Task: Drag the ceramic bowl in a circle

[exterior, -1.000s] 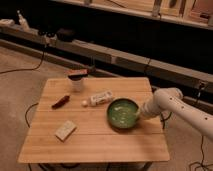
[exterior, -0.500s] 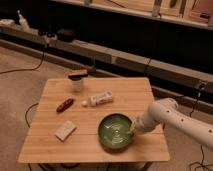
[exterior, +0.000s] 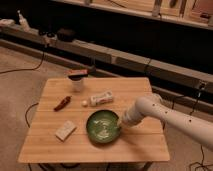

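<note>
Camera view: the round glossy dark-green ceramic bowl (exterior: 102, 126) sits at lower centre of the frame on the pale wooden desk (exterior: 50, 145), near its front edge. The gripper (exterior: 120, 125) reaches in from the right, pinched together on the bowl's right rim.

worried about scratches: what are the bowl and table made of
The bowl looks like glazed ceramic: glossy dark green, pale streaks inside. The table looks like wood: pale planks, visible seams. The tool is shut on the bowl's right rim.
</note>
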Tool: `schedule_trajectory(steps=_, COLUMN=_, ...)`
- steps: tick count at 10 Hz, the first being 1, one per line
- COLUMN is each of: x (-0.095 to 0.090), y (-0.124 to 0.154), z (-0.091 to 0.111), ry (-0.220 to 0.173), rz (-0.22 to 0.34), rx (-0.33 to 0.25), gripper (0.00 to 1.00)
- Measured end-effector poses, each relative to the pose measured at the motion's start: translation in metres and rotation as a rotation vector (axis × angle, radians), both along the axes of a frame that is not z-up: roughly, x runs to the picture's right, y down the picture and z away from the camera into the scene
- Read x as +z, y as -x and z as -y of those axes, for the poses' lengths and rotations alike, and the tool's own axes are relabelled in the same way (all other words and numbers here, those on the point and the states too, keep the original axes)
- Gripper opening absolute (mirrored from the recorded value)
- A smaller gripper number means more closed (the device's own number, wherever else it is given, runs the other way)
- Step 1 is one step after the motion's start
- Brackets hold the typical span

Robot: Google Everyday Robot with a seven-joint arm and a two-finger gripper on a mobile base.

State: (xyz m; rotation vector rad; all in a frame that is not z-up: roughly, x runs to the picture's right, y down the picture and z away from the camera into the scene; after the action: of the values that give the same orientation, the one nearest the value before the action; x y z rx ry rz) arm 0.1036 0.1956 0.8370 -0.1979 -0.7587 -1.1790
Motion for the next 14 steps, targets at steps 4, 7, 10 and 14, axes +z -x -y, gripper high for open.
schedule_trajectory(steps=4, x=0.026, y=-0.056, z=0.033, ry=-0.042, rz=-0.103, rx=0.086, gripper=0.02)
schedule_trajectory(steps=7, x=-0.013, y=-0.105, z=0.004, ry=-0.031, rz=-0.196, rx=0.080, gripper=0.02)
schedule_trajectory(steps=10, x=-0.082, y=-0.084, z=-0.087, ry=0.058, rz=-0.167, rx=-0.028, gripper=0.02)
schedule_trajectory(steps=14, x=-0.114, y=0.005, z=-0.151, ry=0.127, rz=0.003, rx=-0.161, gripper=0.02)
